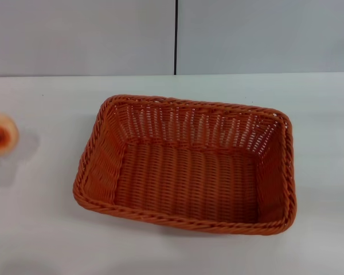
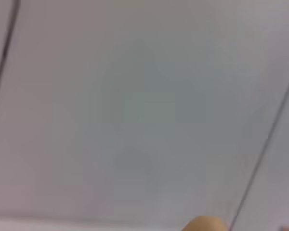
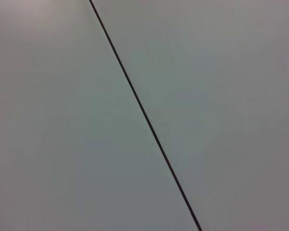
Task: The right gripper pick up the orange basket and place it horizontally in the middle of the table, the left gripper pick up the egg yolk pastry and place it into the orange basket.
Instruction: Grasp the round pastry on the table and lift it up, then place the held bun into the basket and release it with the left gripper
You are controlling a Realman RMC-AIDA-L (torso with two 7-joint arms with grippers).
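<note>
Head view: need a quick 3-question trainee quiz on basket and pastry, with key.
1. True or false: the egg yolk pastry lies inside the orange basket.
2. The pastry sits on which side of the basket, by the robot's own sides? A. left B. right
3. Fill in: the basket's long side runs ______ across the table.

Key: 1 false; 2 A; 3 horizontally. Neither gripper is in view.
</note>
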